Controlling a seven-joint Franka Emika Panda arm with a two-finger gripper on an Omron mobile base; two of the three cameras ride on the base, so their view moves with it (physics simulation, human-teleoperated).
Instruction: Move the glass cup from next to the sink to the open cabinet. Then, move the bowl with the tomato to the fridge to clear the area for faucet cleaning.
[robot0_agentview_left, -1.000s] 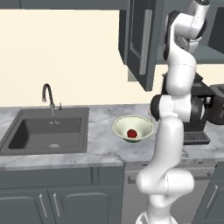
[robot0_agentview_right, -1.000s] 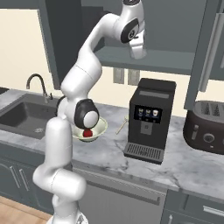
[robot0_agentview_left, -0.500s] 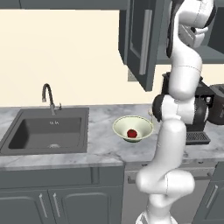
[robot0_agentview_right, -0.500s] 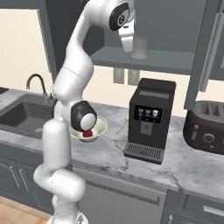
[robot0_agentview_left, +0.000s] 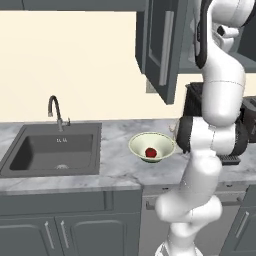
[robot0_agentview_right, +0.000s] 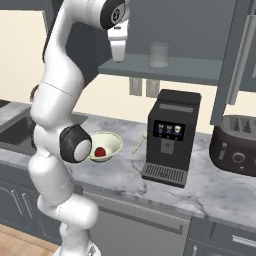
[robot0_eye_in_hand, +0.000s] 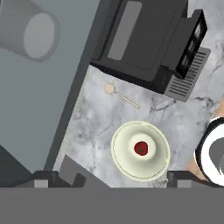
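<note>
1. One clear glass cup (robot0_agentview_right: 158, 54) stands upright on the grey open cabinet shelf (robot0_agentview_right: 200, 72), near its front edge.
2. The gripper (robot0_agentview_right: 118, 50), spread wide and empty, hangs just off that edge.
3. Below, the pale round bowl (robot0_agentview_right: 106, 146) holding the red tomato (robot0_agentview_right: 100, 151) sits on open marble counter (robot0_agentview_right: 125, 175), beside the black coffee machine (robot0_agentview_right: 171, 137).

The glass cup (robot0_agentview_right: 159, 54) stands upright on the open cabinet shelf (robot0_agentview_right: 170, 69), with the gripper (robot0_agentview_right: 117, 56) apart from it at its 9 o'clock; down at 7 o'clock, the bowl (robot0_agentview_right: 106, 146) with the tomato (robot0_agentview_right: 100, 151) sits on the counter (robot0_agentview_right: 210, 187) beside the coffee machine (robot0_agentview_right: 171, 136)
</note>
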